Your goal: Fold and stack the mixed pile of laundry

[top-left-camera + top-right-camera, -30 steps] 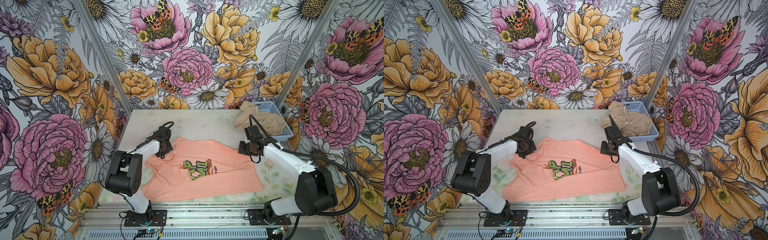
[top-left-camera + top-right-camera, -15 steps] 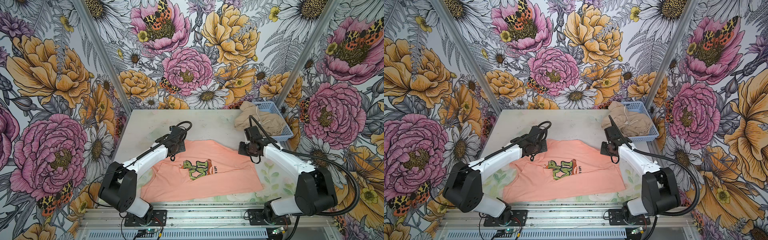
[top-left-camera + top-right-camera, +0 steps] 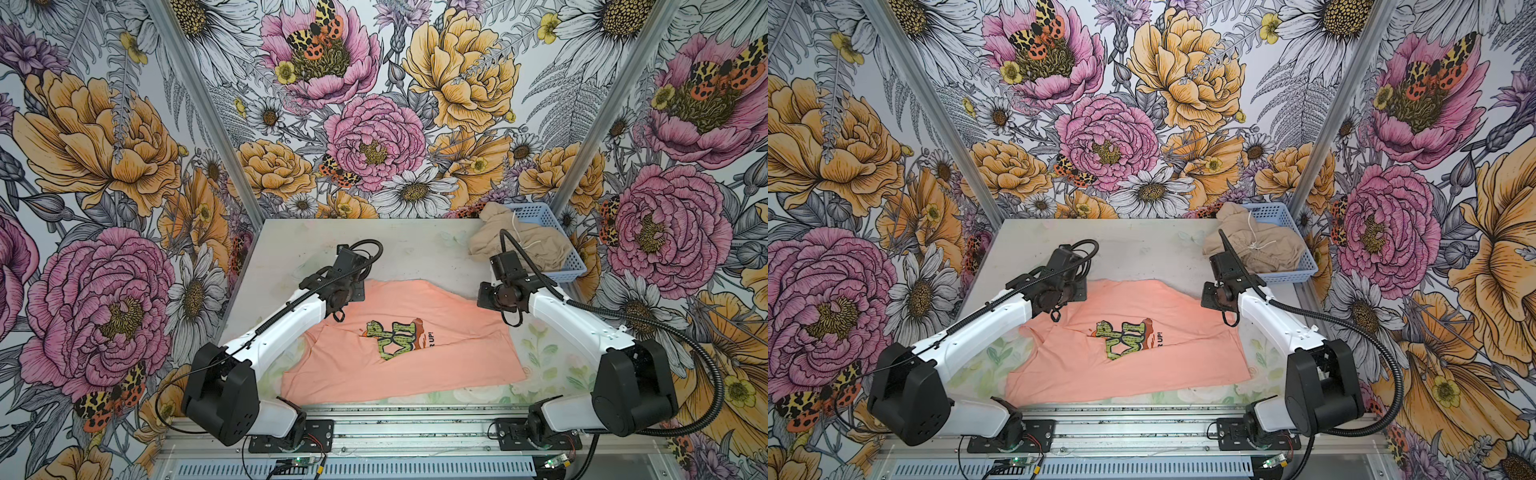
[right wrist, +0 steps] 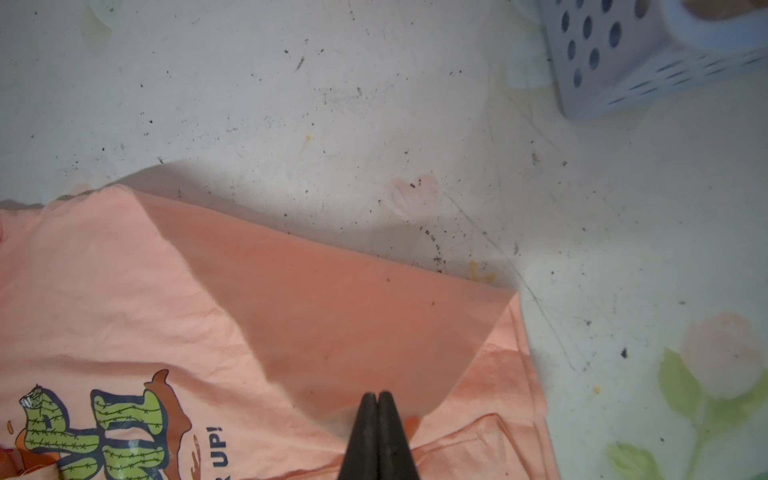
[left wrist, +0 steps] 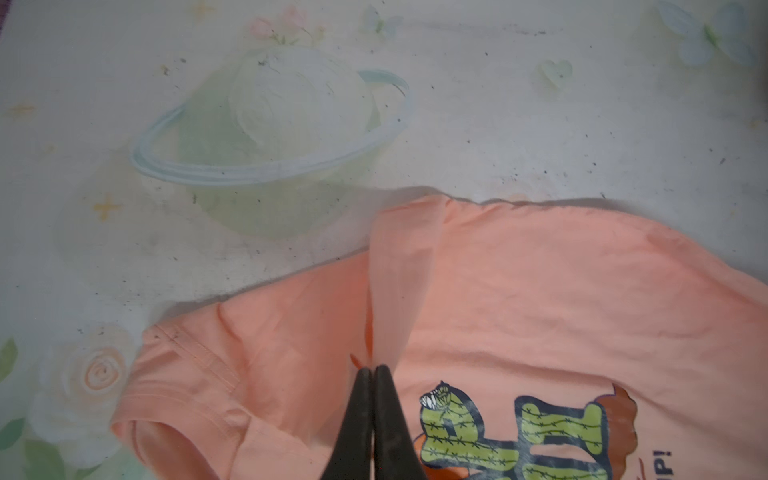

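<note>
The peach-pink T-shirt (image 3: pixel 419 361) (image 3: pixel 1133 370) lies spread on the table's middle, cactus graphic up. My left gripper (image 5: pixel 372 368) is shut on a raised strip of its cloth near the far left edge, seen in both top views (image 3: pixel 353 293) (image 3: pixel 1073 293). At the shirt's far right corner my right gripper (image 4: pixel 377 394) is shut on a lifted flap, also in both top views (image 3: pixel 488 297) (image 3: pixel 1210 297). The beige-tan garment (image 3: pixel 519 245) (image 3: pixel 1254 249) with a white drawstring sits bunched in the basket at the back right.
A light blue perforated basket (image 3: pixel 575 266) (image 3: pixel 1304 266) (image 4: pixel 615 54) stands at the table's back right corner, close behind my right wrist. Floral walls close in the table on three sides. A metal rail (image 3: pixel 395 419) runs along the front edge.
My left arm has stayed near the T-shirt's far left corner, and the shirt's left side lies where it was. The right arm has stayed where it was.
</note>
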Controlling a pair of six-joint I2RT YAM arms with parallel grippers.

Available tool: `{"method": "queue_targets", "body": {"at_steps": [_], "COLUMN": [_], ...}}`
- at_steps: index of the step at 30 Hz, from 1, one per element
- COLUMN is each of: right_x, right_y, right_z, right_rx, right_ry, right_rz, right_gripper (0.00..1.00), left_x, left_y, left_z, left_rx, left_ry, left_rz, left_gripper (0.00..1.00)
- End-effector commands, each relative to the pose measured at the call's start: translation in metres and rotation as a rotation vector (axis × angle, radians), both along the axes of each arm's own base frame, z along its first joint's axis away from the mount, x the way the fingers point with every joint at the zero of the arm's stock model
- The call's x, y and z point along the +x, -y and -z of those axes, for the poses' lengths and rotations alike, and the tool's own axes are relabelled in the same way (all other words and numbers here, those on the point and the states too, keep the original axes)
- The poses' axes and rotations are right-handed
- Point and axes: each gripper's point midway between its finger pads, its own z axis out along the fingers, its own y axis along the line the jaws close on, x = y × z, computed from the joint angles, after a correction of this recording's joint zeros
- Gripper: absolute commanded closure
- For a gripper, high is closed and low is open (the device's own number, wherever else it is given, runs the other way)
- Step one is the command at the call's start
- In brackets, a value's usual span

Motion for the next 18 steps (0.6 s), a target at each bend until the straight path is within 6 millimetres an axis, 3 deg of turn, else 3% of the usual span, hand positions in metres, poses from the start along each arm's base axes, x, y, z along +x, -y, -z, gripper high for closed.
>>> {"method": "queue_targets", "body": {"at_steps": [1, 5, 11, 18], "right_x": [0.031, 0.065, 0.117, 0.16], "right_y": [0.002, 0.012, 0.026, 0.034], "right_z": [-0.028, -0.045, -0.058, -0.048], "right_rx": [-0.005, -0.031, -0.059, -0.07], "right_ry": [0.093, 0.136, 0.178, 0.175], "right_rz": [-0.005, 0.001, 0.016, 0.031], "right_gripper": [1.0, 1.0, 1.0, 1.0], "left_x": [0.022, 0.052, 0.094, 0.135], "left_y": [-0.024, -0.033, -0.041, -0.056], "left_z": [-0.027, -0.045, -0.055, -0.059], "left_rx": [0.061, 0.129, 0.304, 0.416], "left_ry": [0.079, 0.145, 0.217, 0.279], "left_rz": [0.006, 0.028, 0.065, 0.037], "left_gripper": [1.0, 1.0, 1.0, 1.0]}}
